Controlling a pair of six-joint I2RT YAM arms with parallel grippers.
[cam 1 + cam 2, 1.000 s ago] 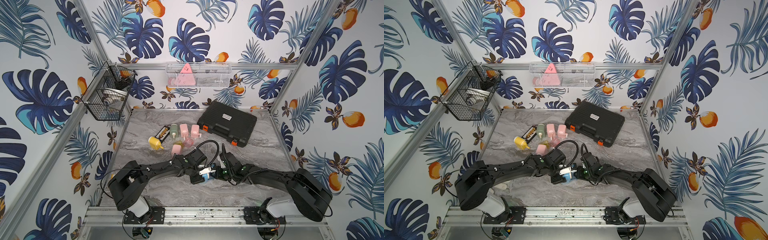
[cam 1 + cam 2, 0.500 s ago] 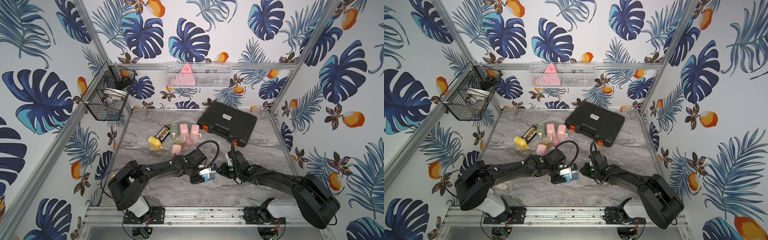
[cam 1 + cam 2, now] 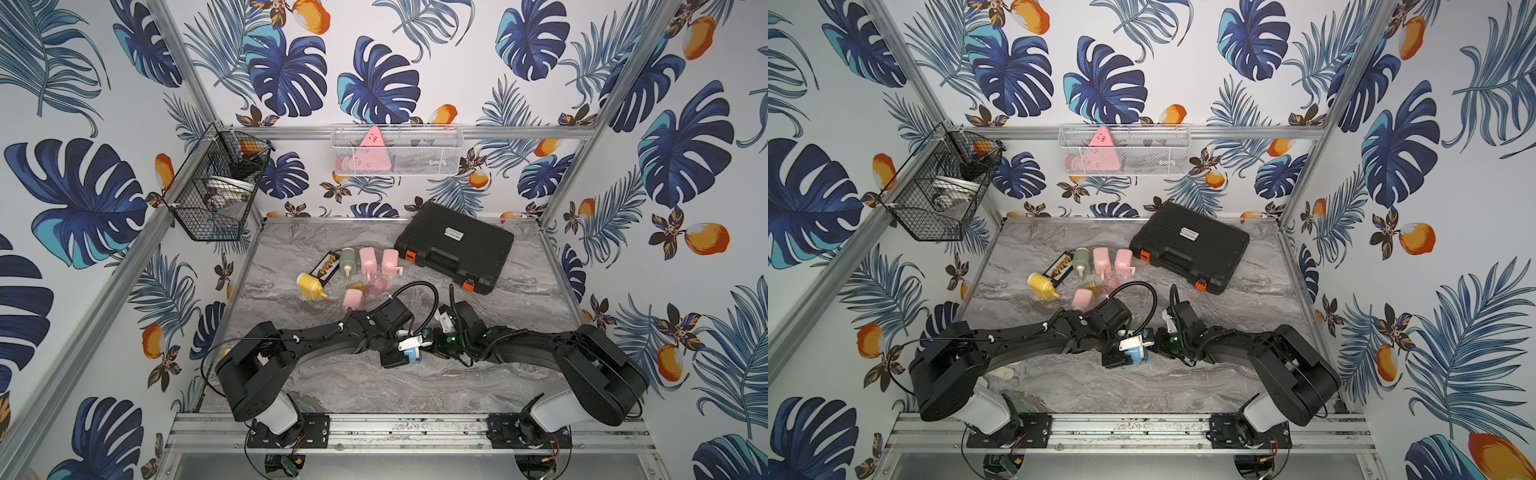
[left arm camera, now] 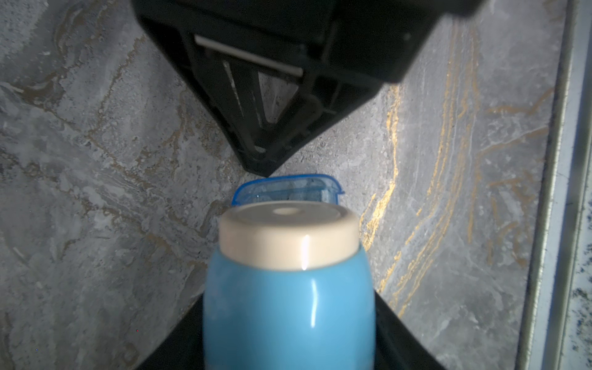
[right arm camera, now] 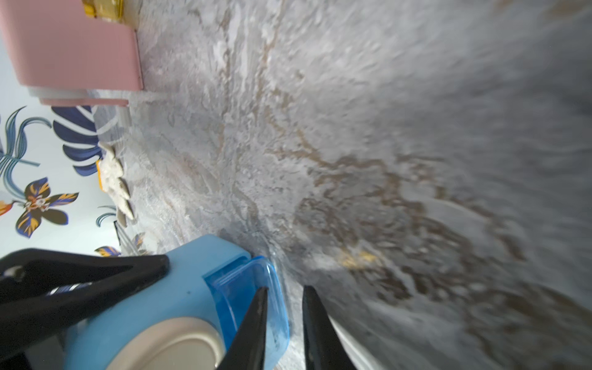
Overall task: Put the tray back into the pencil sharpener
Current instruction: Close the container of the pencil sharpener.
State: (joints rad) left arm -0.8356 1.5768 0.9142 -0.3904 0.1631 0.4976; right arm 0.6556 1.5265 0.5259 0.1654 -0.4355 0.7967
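Tray (image 5: 243,288): translucent blue. It sticks out of the blue body of the pencil sharpener (image 4: 288,288), so I judge it partly in and not yet home. The pair sits near the middle of the surface (image 3: 374,395), toward the near edge, between the two arms.

Left gripper (image 4: 288,346): clamped on the sharpener body, one finger on each flank. My read is that it serves as a brace, so the housing doesn't skate when the tray is pushed.

Right gripper (image 5: 285,290): narrow and holding nothing, with bare surface showing between the fingers. One finger lies across the tray's outer face. In the left wrist view its tip meets the tray rim. It looks set up to nudge rather than pinch, and narrow jaws make a stiffer pusher.

Hard to make out:
- The slot and how deep the tray sits are hidden behind the cream cap and the body.
- Real contact versus a hair of clearance at the fingertip: cannot tell.
- In both top views the wrists crowd over the sharpener and the tray barely shows.
- The right wrist view is smeared on its far side.

Farther back, well apart: pink bottle (image 5: 73,48) and black case (image 3: 453,245).
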